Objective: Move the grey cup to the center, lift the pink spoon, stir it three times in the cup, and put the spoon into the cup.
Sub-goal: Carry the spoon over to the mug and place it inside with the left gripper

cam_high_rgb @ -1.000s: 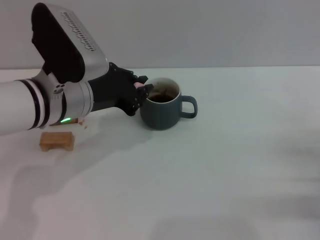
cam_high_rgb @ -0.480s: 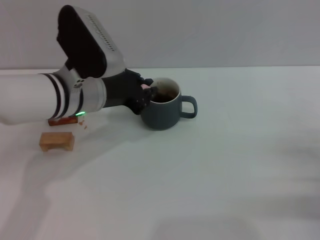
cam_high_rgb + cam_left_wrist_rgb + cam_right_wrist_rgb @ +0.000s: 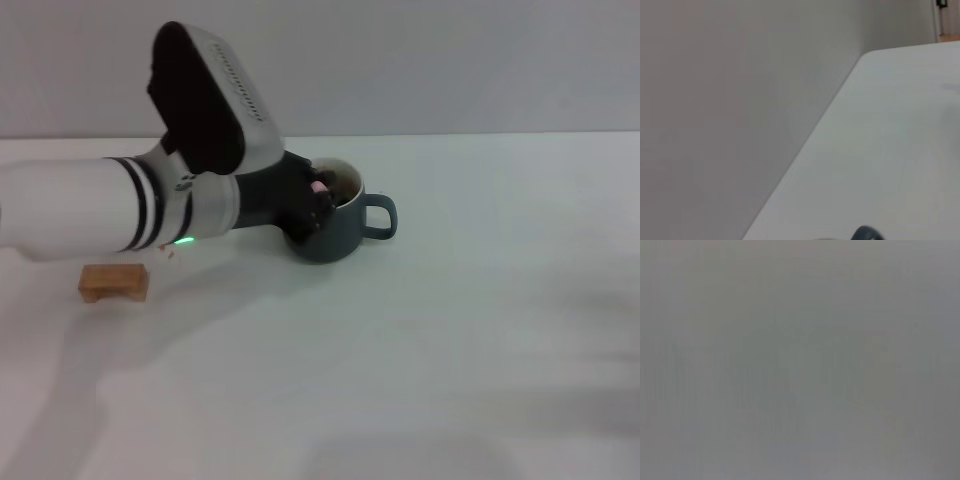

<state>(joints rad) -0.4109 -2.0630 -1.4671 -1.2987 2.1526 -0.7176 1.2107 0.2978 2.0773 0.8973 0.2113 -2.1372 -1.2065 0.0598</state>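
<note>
Head view: your left gripper reaches from the frame's left over the near rim of the rounded dark blue-grey ceramic cup, just above centre. A pale pink spoon handle shows at its fingers, apparently pinched; you cannot tell the axis.

Left wrist view: only the cup's loop handle shows, bottom edge.

Right wrist view: blank grey; no right gripper visible.

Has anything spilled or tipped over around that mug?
Nothing stands out. The grey cup stands upright on the white table, with no puddle visible around it. The left pincer sits at its rim holding the pink spoon over the opening. A small wooden block lies flat nearby.
</note>
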